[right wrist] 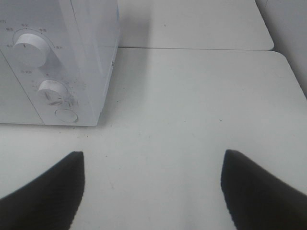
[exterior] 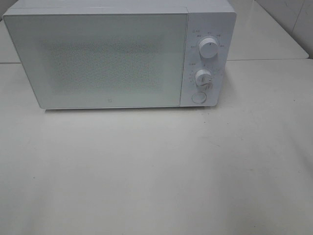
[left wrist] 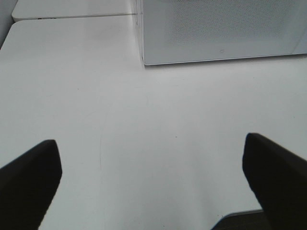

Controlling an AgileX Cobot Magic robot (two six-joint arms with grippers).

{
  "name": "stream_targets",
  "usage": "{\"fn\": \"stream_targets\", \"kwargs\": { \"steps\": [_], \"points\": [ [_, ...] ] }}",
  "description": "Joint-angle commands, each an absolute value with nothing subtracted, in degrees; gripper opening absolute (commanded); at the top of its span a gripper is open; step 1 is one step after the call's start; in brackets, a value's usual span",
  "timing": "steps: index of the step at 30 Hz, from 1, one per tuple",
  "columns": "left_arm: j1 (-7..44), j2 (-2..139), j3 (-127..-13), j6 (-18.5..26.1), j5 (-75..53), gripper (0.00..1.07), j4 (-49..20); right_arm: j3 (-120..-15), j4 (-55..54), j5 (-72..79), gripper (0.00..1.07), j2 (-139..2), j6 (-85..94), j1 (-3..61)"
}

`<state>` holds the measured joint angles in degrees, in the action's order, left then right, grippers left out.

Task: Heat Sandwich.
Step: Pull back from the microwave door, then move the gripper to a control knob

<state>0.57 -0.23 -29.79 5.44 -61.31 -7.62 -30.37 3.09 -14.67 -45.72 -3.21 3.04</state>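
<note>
A white microwave (exterior: pixel 112 56) stands at the back of the table with its door shut. Its front face (left wrist: pixel 216 28) shows in the left wrist view, and its two knobs and round button (right wrist: pixel 65 115) show in the right wrist view. The sandwich is out of view. Neither arm appears in the exterior high view. My left gripper (left wrist: pixel 151 182) hovers over bare table in front of the microwave's left corner, open and empty. Over the table in front of the control panel, my right gripper (right wrist: pixel 152 189) is open and empty too.
The white table (exterior: pixel 156 171) spreads in front of the microwave. A seam to a second table (right wrist: pixel 192 48) runs behind it on the right. The table's near edge (left wrist: pixel 240 215) shows in the left wrist view.
</note>
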Motion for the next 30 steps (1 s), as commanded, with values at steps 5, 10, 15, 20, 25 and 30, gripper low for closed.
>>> {"fn": "stream_targets", "kwargs": {
  "steps": [5, 10, 15, 20, 25, 30],
  "points": [
    [0.3, -1.6, -29.7, 5.5, -61.5, 0.98, -8.1, -30.9, 3.0, -4.9, 0.75, -52.6, -3.6, 2.8],
    [0.3, -1.6, -29.7, 5.5, -61.5, 0.98, -8.1, -30.9, 3.2, 0.8, 0.75, -57.0, -3.6, 2.8],
    [0.3, -1.6, -29.7, 5.5, -61.5, 0.98, -8.1, -30.3, 3.2, 7.5, 0.75, -60.7, -3.5, 2.8],
    [0.3, -1.6, -29.7, 5.5, -61.5, 0.98, -8.1, -25.6, 3.0, 22.3, 0.75, -63.9, -1.7, 2.8],
    [0.3, -1.6, -29.7, 5.5, -61.5, 0.98, -8.1, -22.1, 0.0, 32.3, 0.75, -67.2, 0.7, 3.1],
    [0.3, -1.6, -29.7, 5.5, -61.5, 0.98, -8.1, -21.0, -7.2, 38.7, 0.75, -71.3, 7.9, 7.5]
  ]
}}
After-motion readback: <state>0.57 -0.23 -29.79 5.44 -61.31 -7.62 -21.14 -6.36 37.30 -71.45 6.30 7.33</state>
